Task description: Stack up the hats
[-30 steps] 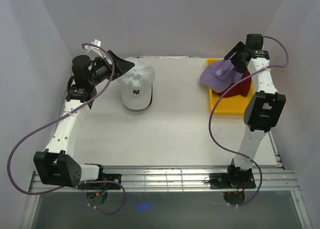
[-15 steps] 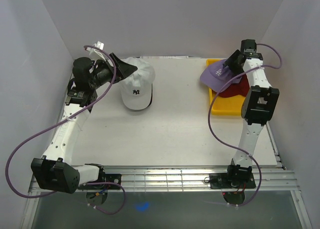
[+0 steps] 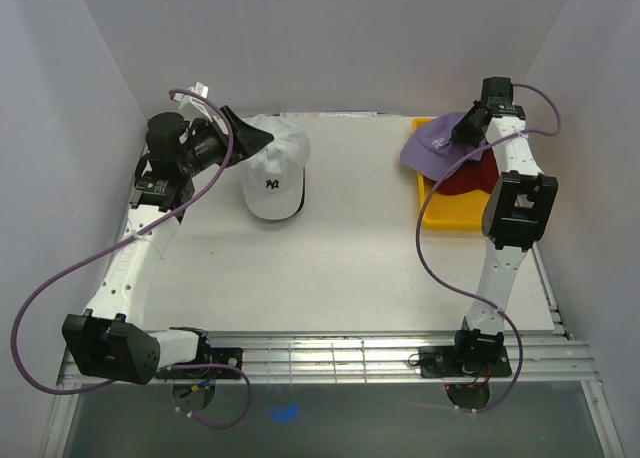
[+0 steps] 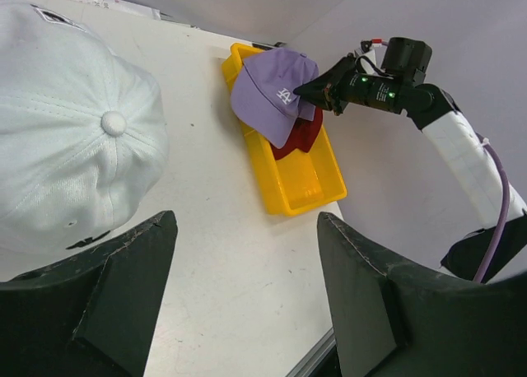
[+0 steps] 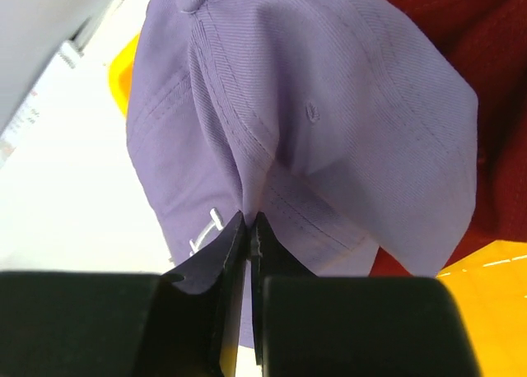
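Over at the far right corner of the desk (image 3: 350,258), the right claw (image 3: 465,133) is pinching the lavender cap (image 3: 435,146). Its two fingers are pressing almost together on a raised fold of the crown fabric, close to the white embroidered logo. That cap is sitting over the far left corner of a yellow tray (image 3: 450,218), with part of it sticking out past the tray's rim above the desk. It is overlapping a dark red cap (image 3: 470,183) that is lying in the tray beneath it. I cannot tell whether the lavender cap is resting its weight on the red one or hanging just clear of it.

Along the far edge, left of the middle, a white cap with a dark logo (image 3: 272,173) is sitting crown up on the desk. A thin dark strip is showing along its right side, and I cannot make out what that strip belongs to.

The left claw (image 3: 250,133) is hovering just beside the white cap on its far left side. Its fingers are spread wide with nothing between them. From the left wrist camera the white crown is filling the upper left, and the tray and both coloured caps are showing well apart across the desk.
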Robot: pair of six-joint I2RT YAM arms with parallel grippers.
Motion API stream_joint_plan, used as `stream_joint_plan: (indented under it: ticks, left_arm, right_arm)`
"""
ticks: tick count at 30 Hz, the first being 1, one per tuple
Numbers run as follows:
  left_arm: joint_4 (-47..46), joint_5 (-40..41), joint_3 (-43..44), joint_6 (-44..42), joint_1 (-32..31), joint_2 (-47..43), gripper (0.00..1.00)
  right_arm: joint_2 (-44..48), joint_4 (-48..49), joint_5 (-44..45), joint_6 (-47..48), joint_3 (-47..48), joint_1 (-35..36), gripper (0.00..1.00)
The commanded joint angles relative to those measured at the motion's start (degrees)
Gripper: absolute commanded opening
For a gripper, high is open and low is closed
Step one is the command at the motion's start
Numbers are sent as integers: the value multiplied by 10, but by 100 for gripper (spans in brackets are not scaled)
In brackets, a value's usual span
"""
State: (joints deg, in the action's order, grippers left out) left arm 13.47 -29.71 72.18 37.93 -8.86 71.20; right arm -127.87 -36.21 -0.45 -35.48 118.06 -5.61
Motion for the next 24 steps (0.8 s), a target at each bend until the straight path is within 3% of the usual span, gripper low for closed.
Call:
stream_joint_plan:
  ticks: [1,13,19,24]
  left_arm:
    - [8,10,31,-10,-4,-4,79]
    - [17,12,79,-1,-3,10,79]
    - [31,12,125,1,-3,25,81]
    - [84,47,180,-21,0,29,82]
  right_arm:
    - [87,32,-26,19,12,-1,8]
    - [197,54,-184,15,42,9,8]
    - [232,133,-258,-12,31,55,8]
    - [196,194,-286,-37,84,143,8]
